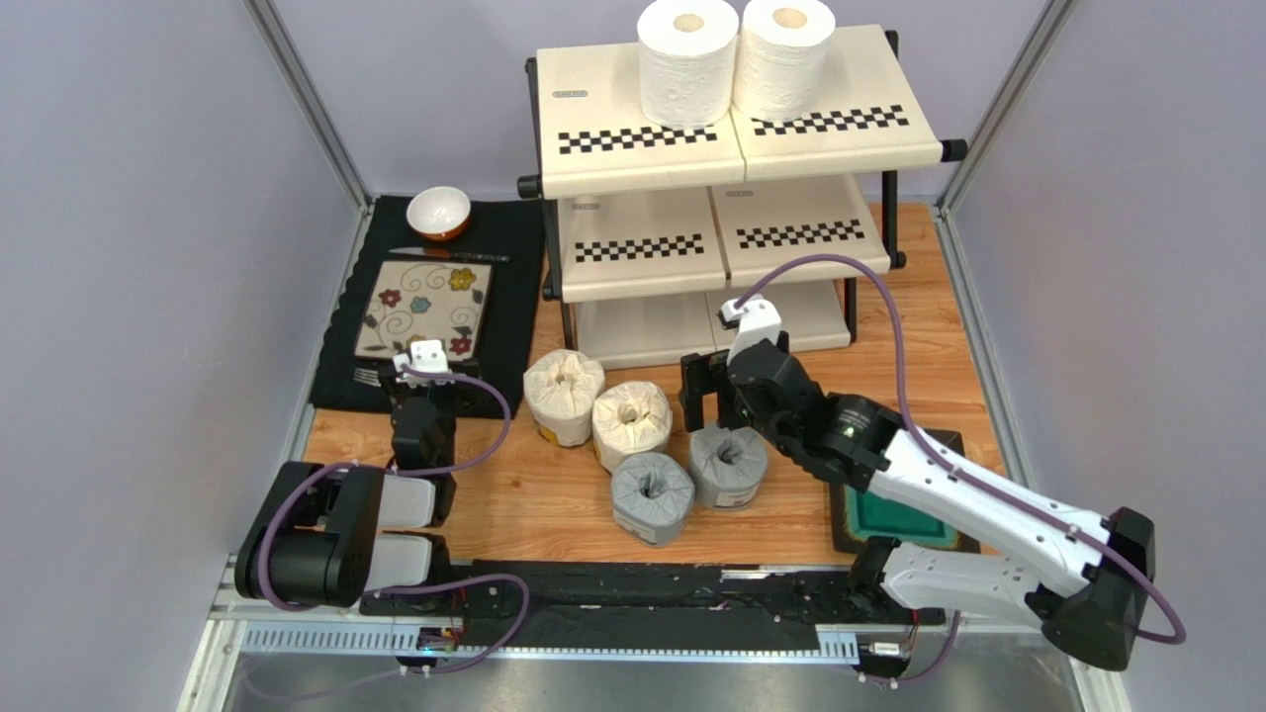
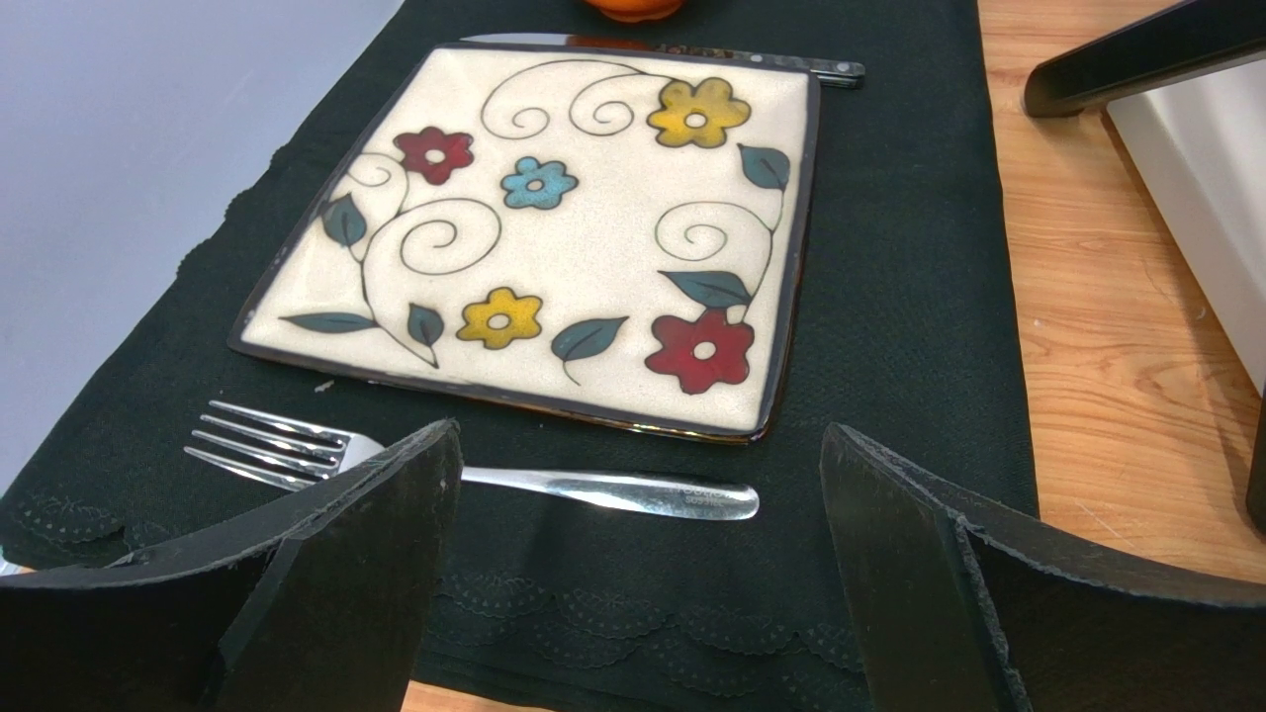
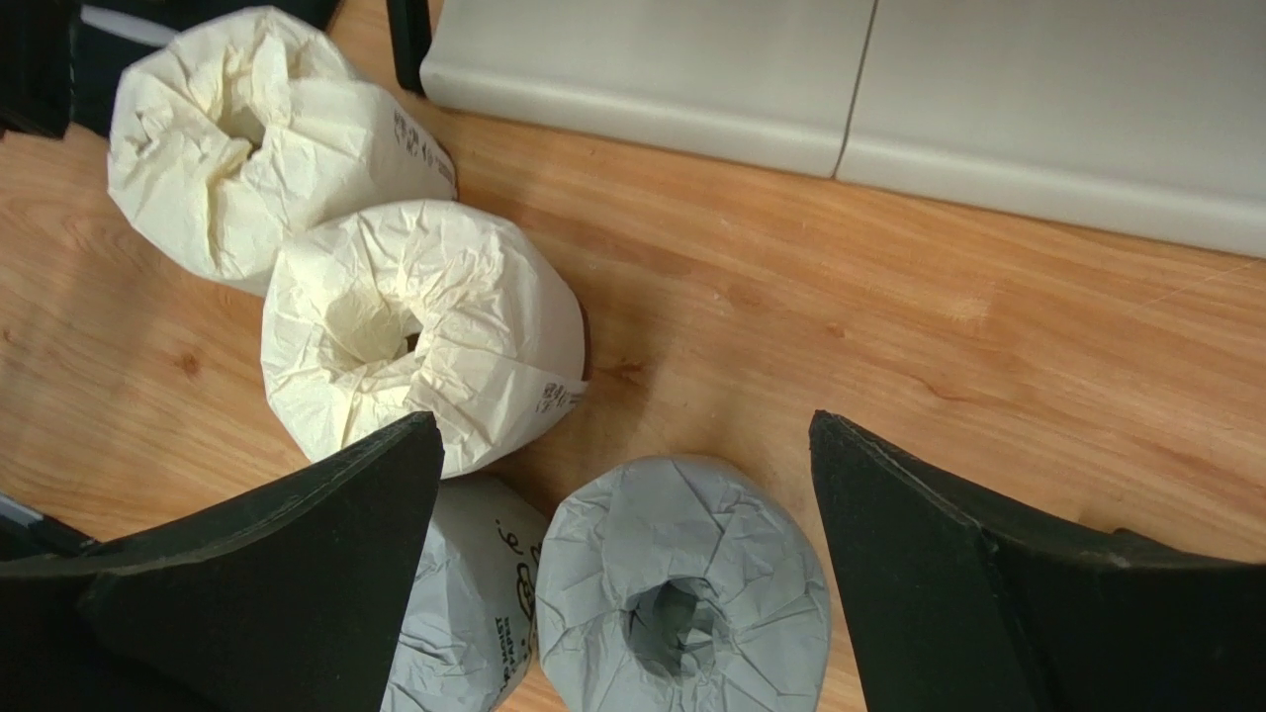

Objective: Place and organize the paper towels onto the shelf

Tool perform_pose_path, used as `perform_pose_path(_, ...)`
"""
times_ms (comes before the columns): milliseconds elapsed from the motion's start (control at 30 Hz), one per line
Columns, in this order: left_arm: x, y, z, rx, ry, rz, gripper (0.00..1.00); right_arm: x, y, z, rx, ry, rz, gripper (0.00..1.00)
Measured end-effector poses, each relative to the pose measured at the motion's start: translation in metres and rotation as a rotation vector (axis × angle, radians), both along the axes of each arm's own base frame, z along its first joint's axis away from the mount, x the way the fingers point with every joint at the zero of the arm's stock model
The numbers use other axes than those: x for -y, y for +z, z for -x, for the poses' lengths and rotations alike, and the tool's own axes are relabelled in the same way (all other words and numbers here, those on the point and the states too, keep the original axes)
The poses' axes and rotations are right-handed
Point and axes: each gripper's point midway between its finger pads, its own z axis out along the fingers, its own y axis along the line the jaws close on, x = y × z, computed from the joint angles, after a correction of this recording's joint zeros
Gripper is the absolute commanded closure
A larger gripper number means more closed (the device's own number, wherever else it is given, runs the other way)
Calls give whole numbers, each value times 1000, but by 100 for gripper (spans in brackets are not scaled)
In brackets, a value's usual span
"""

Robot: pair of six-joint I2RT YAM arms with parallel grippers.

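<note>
Six paper towel rolls counted. Two plain white rolls stand side by side on the top tier of the three-tier cream-panelled shelf with checkered front strips and a black tube frame. Two cream-wrapped rolls and two grey-wrapped rolls sit packed close together on the wooden table, in front of the shelf. We see the right gripper with jaws spread wide, hovering over the grey roll nearer the shelf and gripping nothing. The left gripper is also spread wide and empty, low over the black cloth. A silver fork lies by its fingertips, beside the square floral plate.
</note>
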Motion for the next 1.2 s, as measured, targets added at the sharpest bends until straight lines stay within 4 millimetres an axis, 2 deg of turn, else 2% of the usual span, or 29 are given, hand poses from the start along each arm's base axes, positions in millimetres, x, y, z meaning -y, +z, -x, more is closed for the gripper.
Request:
perform_pose_path(300,0,0,0,0,-2,0,1,-31,-37,2,-137,116,61,2)
perform_pose_path(467,0,0,0,0,-2,0,1,-39,-45,-4,-174,136,38,2)
perform_pose_path(767,0,0,0,0,-3,0,1,-52,-47,-18,-189,151,-31,2)
perform_pose_path(1200,0,0,0,0,-3,0,1,-65,-80,-18,-271,175,-1,4)
